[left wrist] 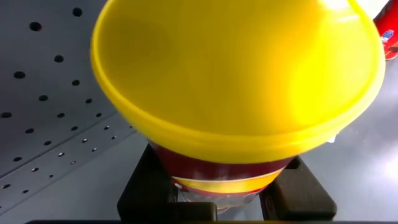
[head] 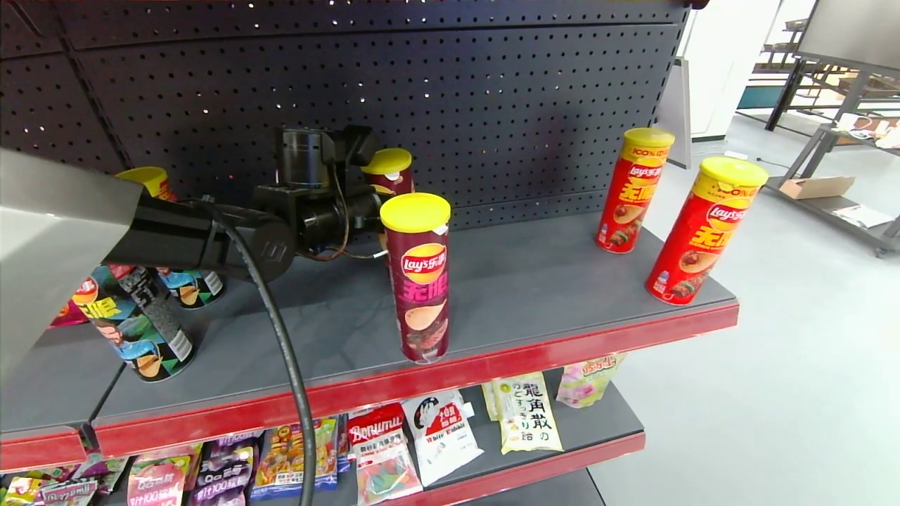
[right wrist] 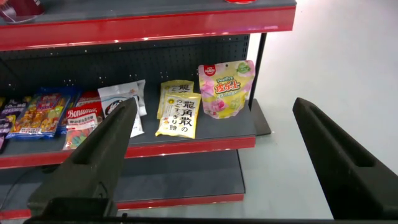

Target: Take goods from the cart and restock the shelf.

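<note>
While the left gripper (left wrist: 224, 202) squeezes a purple chip can (head: 388, 169) at the back of the shelf (head: 548, 295), a second purple can (head: 420, 281) stands close at 6 o'clock, with red cans (head: 633, 190) at 3 o'clock. The right gripper (right wrist: 214, 155) is spread wide, holding nothing.

A chip can (left wrist: 217, 174) sits between the black fingers (left wrist: 146, 190) of the left gripper (left wrist: 221, 199), which press it on both sides just under its wide yellow lid (left wrist: 236, 74). The can body is dark red with a yellow band. Behind it are the perforated back panel (left wrist: 43, 93) and the grey shelf board (left wrist: 367, 168). A red can (left wrist: 390, 37) shows at the edge.
</note>
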